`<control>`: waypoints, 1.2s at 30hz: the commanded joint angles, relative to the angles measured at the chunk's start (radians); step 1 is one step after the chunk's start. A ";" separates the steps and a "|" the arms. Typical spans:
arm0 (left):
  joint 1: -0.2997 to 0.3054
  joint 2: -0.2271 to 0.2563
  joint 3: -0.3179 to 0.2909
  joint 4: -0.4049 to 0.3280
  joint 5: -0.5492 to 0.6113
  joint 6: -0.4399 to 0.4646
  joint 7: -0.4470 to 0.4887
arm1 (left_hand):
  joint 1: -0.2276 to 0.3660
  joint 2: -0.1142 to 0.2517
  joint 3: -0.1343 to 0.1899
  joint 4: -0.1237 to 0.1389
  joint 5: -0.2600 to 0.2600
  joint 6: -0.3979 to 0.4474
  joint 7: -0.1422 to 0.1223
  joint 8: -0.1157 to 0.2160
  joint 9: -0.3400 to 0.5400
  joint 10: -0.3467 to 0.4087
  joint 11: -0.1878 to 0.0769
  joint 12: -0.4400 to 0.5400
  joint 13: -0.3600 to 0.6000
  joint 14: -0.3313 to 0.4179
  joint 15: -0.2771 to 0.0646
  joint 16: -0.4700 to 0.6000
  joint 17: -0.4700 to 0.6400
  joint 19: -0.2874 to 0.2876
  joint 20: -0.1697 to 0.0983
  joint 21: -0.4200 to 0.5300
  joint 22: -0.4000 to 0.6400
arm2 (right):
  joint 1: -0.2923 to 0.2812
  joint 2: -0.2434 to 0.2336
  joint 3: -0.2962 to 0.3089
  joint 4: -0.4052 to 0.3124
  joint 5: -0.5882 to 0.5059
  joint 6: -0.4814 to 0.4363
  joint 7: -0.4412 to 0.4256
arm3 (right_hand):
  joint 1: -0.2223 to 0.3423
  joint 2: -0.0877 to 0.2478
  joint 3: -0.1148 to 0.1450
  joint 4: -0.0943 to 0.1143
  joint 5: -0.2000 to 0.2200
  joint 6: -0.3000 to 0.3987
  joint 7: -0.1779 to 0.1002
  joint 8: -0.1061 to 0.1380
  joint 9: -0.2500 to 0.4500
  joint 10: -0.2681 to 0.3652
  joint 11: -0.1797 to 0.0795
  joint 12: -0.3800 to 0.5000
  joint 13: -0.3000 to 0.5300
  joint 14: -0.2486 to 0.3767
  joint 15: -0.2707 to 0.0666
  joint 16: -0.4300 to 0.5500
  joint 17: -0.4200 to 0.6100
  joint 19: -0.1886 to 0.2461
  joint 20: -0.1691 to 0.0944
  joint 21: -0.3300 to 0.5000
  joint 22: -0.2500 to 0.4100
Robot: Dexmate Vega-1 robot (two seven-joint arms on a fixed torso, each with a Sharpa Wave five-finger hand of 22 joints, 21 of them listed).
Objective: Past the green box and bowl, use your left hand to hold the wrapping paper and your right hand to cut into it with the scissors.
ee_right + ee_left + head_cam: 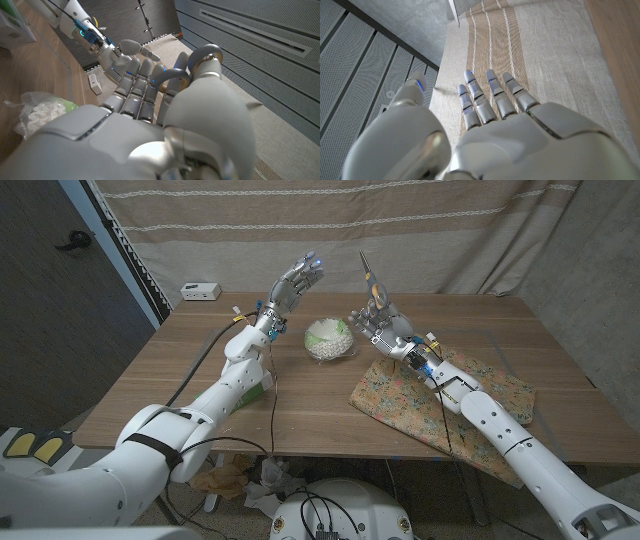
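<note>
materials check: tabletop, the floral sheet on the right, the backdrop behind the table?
Tabletop: looks like wood or wood veneer, matte brown with faint grain lines.
Floral sheet: could be wrapping paper or thin fabric; it lies limp, matte, with a busy flower print, so the look leaves it open.
Backdrop: woven cloth, likely linen or burlap type; coarse beige weave with pale stripes and hanging folds.

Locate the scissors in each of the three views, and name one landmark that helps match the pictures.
Head view: the scissors are held up by the right robot hand, blades pointing up, right of the bowl.
Left wrist view: I cannot find the scissors here.
Right wrist view: the scissors' handle loops sit around the right robot hand's fingers.
Shared landmark: the striped beige curtain.
</note>
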 commanded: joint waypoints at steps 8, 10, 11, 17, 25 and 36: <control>0.018 0.028 0.013 -0.056 0.013 0.028 0.032 | 0.003 0.011 -0.008 0.000 0.004 0.019 -0.002 0.008 0.003 0.011 -0.001 0.008 0.003 0.004 -0.165 0.006 0.001 0.003 -0.003 0.002 0.002 | -0.002 0.084 0.019 0.055 0.049 0.021 0.084 | 0.049 0.004 -0.004 0.007 -0.006 0.017 -0.067 -0.005 -0.024 0.094 -0.162 -0.005 0.003 -0.025 -0.183 -0.008 0.033 -0.069 -0.038 0.004 -0.005; 0.022 0.032 0.013 -0.063 0.014 0.031 0.038 | 0.003 0.011 -0.008 0.000 0.004 0.021 -0.002 0.009 0.003 0.012 -0.001 0.009 0.003 0.003 -0.165 0.005 0.001 0.003 -0.003 0.003 0.002 | 0.000 0.086 0.019 0.058 0.043 0.026 0.085 | 0.050 0.005 -0.008 0.012 -0.008 0.022 -0.072 -0.002 -0.024 0.056 -0.159 -0.016 0.004 -0.047 -0.183 -0.015 0.037 -0.088 -0.039 0.005 -0.006; 0.024 0.033 0.013 -0.067 0.013 0.032 0.039 | 0.003 0.011 -0.008 0.000 0.004 0.022 -0.002 0.009 0.003 0.012 -0.001 0.009 0.003 0.003 -0.165 0.005 0.001 0.003 -0.003 0.002 0.002 | 0.002 0.089 0.019 0.063 0.043 0.027 0.091 | 0.051 0.004 -0.010 0.014 -0.009 0.022 -0.076 -0.002 -0.024 0.050 -0.160 -0.017 0.005 -0.052 -0.182 -0.017 0.038 -0.094 -0.042 0.005 -0.006; 0.032 0.040 0.013 -0.079 0.012 0.034 0.046 | 0.002 0.011 -0.008 0.000 0.004 0.028 -0.002 0.010 0.003 0.013 -0.001 0.009 0.003 0.003 -0.165 0.006 0.001 0.004 -0.005 0.003 0.002 | 0.008 0.101 0.019 0.073 0.029 0.047 0.103 | 0.050 0.007 -0.023 0.025 -0.018 0.018 -0.091 -0.004 -0.027 -0.041 -0.163 -0.043 0.004 -0.116 -0.178 -0.035 0.047 -0.128 -0.049 0.012 -0.007; 0.030 0.039 0.013 -0.072 0.009 0.029 0.042 | 0.002 0.012 -0.008 0.001 0.004 0.036 -0.002 0.011 0.003 0.014 -0.002 0.009 0.002 0.002 -0.164 0.006 0.000 0.004 -0.005 0.003 0.002 | 0.005 0.118 0.027 0.074 0.031 0.063 0.106 | 0.045 0.016 -0.035 0.038 -0.029 0.014 -0.109 -0.006 -0.030 -0.113 -0.160 -0.082 -0.026 -0.166 -0.180 -0.048 0.057 -0.162 -0.059 0.022 -0.008; 0.029 0.036 0.012 -0.067 0.005 0.026 0.036 | 0.003 0.014 -0.009 0.001 0.004 0.047 -0.002 0.013 0.003 0.015 -0.002 0.008 0.002 0.003 -0.164 0.006 0.000 0.004 -0.006 0.003 0.002 | 0.006 0.105 0.031 0.064 -0.013 0.106 0.114 | 0.038 0.015 -0.053 0.050 -0.024 0.025 -0.101 -0.004 -0.045 -0.194 -0.142 -0.165 -0.096 -0.199 -0.178 -0.080 0.044 -0.184 -0.027 0.041 -0.015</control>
